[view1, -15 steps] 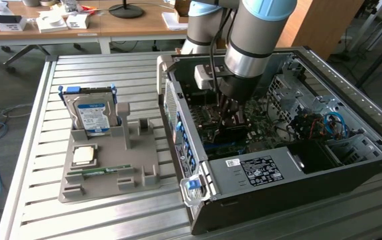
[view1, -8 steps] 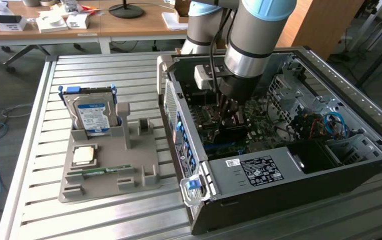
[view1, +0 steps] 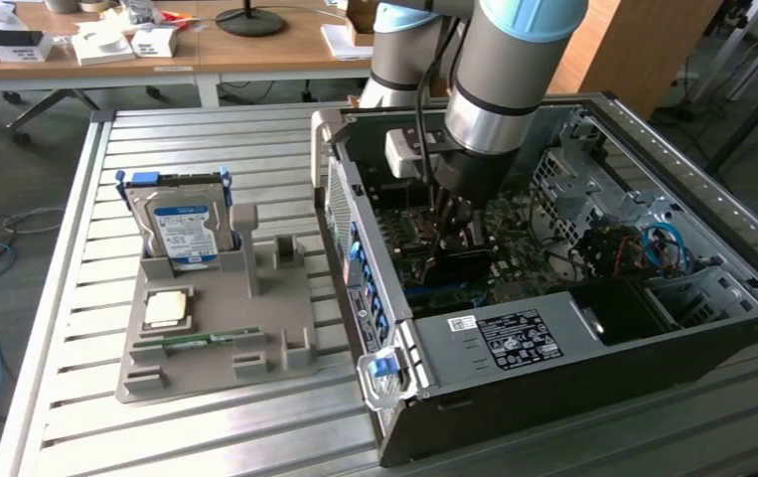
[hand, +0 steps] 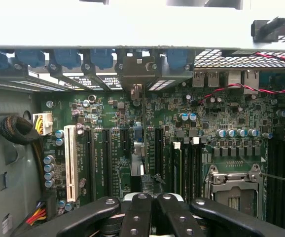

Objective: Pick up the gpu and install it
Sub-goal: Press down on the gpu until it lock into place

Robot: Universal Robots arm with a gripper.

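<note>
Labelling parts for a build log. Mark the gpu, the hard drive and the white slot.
gpu (view1: pixel 462 266): exterior view, dark card edge below the fingers, inside the case.
hard drive (view1: pixel 183 224): exterior view, blue-white label face.
white slot (hand: pixel 70 163): wrist view, middle of the long white connector.

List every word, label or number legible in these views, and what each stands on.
None reads clearly.
Hard drive: blue-white label, print blurred.
Power supply: black sticker and a white one, both too small.
Motherboard: white silkscreen lettering between the slots, too small.
</note>
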